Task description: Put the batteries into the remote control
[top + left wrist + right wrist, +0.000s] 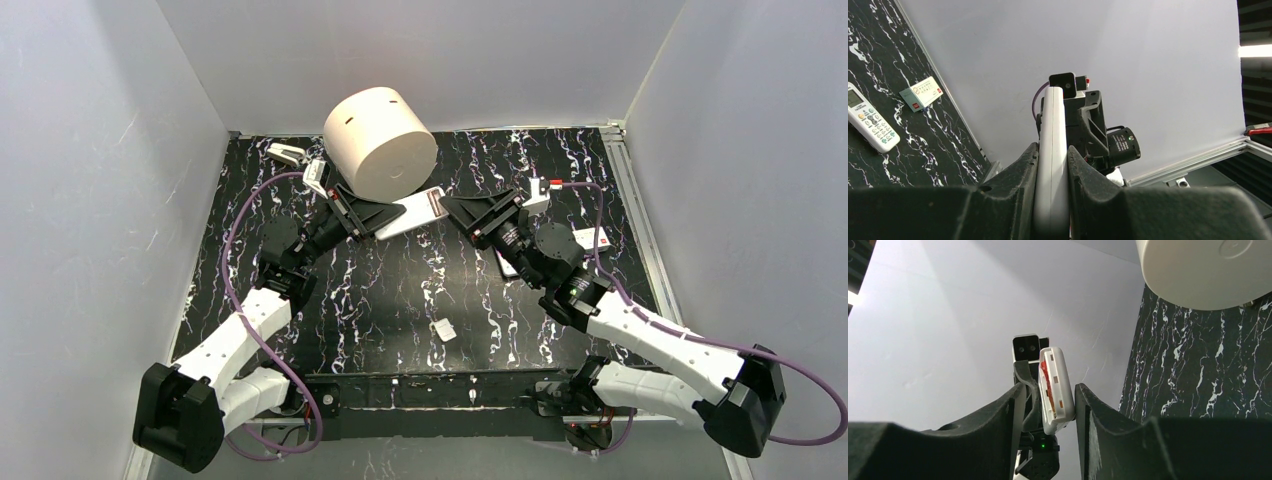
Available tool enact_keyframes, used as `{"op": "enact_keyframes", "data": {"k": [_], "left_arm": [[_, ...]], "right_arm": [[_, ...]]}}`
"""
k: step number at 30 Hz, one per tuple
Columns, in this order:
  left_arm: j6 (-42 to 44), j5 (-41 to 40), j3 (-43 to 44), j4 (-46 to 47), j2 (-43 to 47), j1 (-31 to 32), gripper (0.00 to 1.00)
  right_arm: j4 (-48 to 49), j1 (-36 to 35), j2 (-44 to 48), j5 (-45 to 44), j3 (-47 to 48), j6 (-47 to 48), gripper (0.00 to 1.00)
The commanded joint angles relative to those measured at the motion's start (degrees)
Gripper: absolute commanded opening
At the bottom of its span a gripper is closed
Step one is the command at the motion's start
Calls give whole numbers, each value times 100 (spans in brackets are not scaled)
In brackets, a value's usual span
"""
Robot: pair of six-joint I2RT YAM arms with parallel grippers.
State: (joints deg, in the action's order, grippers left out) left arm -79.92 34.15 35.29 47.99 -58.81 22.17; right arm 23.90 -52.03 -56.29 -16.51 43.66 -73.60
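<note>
- Remote point(412, 213) is up off the table point(390, 300), lying crosswise between my two grippers, just in front of the cream cylinder point(380, 140)
- My left gripper point(372, 222) is clamped tight on one end of it; from the left wrist the white body stands edge-on, pinched between both fingers point(1025, 170)
- My right gripper point(455, 210) sits at the other end with its jaws apart, wider than the remote; one finger point(1085, 410) touches the casing, the other stands off it with a gap
- Bay point(1052, 387) in the remote's back is uncovered and shows to my right wrist camera
- One orange-red battery point(1044, 371) lies in the bay, along the side nearer that gap; whether a second one is in there I cannot tell
- Small white cover point(444, 329) lies flat on the table near my bases, well apart from both grippers
- Second remote point(870, 122), buttons up, lies on the table partly under my right arm, with a card point(921, 93) near it
</note>
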Motion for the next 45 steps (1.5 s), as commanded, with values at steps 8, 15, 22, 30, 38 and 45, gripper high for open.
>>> {"op": "enact_keyframes", "data": {"k": [8, 15, 22, 30, 38, 45], "left_arm": [[169, 222, 101, 196, 83, -54, 0], [226, 272, 134, 193, 130, -53, 0], [365, 303, 154, 193, 209, -51, 0], [509, 121, 74, -136, 283, -87, 0], [1156, -247, -21, -1756, 583, -398, 0], [2635, -1335, 754, -5192, 916, -1071, 0]], "right_arm": [[13, 70, -149, 307, 246, 353, 42], [-515, 106, -308, 353, 456, 345, 27], [-1066, 123, -490, 379, 650, 273, 15], [-1193, 137, -543, 546, 867, 598, 48], [-1670, 147, -263, 330, 925, 1081, 78], [-2906, 203, -316, -8, 1548, 1794, 80]]}}
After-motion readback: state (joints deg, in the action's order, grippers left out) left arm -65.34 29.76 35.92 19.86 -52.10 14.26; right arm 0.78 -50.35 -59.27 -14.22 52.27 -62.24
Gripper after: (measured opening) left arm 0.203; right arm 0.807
